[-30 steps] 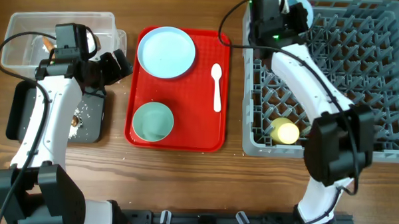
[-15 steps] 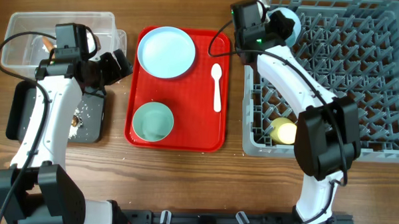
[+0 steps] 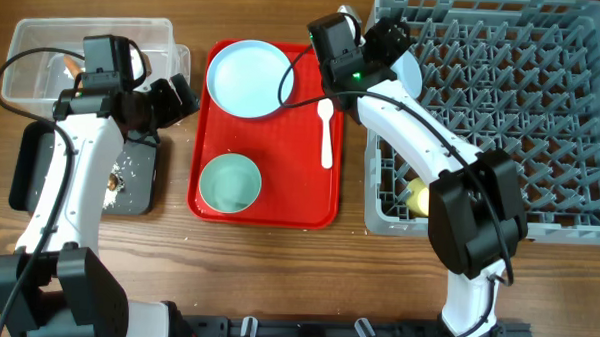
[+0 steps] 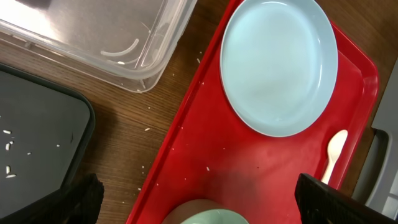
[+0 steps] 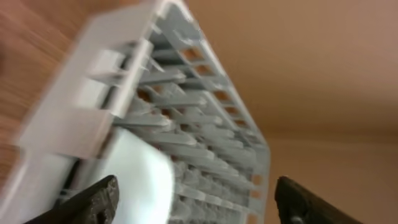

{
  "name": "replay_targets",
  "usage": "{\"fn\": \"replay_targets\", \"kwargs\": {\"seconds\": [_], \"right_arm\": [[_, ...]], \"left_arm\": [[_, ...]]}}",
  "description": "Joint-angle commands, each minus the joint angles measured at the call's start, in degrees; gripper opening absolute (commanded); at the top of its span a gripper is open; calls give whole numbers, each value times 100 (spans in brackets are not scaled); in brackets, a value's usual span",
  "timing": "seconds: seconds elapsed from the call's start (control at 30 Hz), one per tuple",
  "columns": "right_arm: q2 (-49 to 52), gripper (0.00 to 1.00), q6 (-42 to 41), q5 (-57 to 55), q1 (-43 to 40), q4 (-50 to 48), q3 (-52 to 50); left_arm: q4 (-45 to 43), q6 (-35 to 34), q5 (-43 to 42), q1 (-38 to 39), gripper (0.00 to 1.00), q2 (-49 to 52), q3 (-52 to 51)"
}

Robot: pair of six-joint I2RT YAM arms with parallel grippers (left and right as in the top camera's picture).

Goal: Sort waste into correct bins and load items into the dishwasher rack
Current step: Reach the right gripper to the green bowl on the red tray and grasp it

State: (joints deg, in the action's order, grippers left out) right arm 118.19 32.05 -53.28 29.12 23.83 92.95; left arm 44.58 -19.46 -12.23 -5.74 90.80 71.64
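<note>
Rack (image 3: 538, 225), grey dishwasher type, fills right side of worktop. Red tray (image 3: 290, 178) sits mid-table. Clear tub (image 3: 33, 64) at rear-left corner, black tray (image 3: 139, 188) along left edge. Plate (image 3: 249, 78) on red tray's rear. Right gripper (image 3: 385, 36) spread wide, empty, at rack's rear-left corner. Left gripper (image 3: 172, 96) wide, empty, btwn tub & red tray. Green bowl (image 3: 228, 182) on tray's front. Pale bowl (image 3: 409, 74), part hidden, in rack's rear left. Yellow cup (image 3: 420, 198) in rack's front left. Spoon (image 3: 326, 129) on tray's right. Rice grains (image 3: 130, 167) on black tray.

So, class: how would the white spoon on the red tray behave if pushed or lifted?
Probably light and fairly stiff: the spoon looks like thin white plastic. Lying flat on the smooth red tray, it would likely slide or pivot rather than roll. Its slim handle may slip from a pinch.
</note>
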Motion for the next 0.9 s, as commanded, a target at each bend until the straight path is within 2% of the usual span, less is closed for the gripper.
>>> {"fn": "replay_targets", "kwargs": {"seconds": [0.0, 0.07, 0.17, 0.2, 0.3, 0.4, 0.47, 0.57, 0.77, 0.87], "right_arm": [[-365, 82, -1377, 1419, 151, 361, 17], [-953, 81, -2382, 3187, 267, 852, 17], [-1318, 78, -3921, 7110, 315, 1434, 9], [-1224, 75, -4446, 7687, 356, 1436, -72], [-922, 71, -5543, 7685, 634, 1419, -551], [-461, 52, -6365, 7407, 1143, 1414, -833], [-181, 48, -6835, 7215, 1434, 1375, -833], [-17, 41, -7073, 7195, 1486, 1375, -833], [153, 4, -7149, 7329, 1436, 1346, -798], [151, 4, -7152, 7326, 1436, 1335, -782]], "left_arm": [[-15, -52, 13, -17, 100, -122, 79], [-15, -52, 13, -17, 100, -122, 79], [-15, -52, 13, -17, 100, -122, 79], [-15, -52, 13, -17, 100, -122, 79], [-15, -52, 13, -17, 100, -122, 79], [-15, -52, 13, -17, 100, -122, 79], [-15, -52, 13, -17, 100, -122, 79], [-15, -52, 13, -17, 100, -122, 79], [-15, -52, 13, -17, 100, -122, 79], [-15, -52, 13, -17, 100, -122, 79]]}}
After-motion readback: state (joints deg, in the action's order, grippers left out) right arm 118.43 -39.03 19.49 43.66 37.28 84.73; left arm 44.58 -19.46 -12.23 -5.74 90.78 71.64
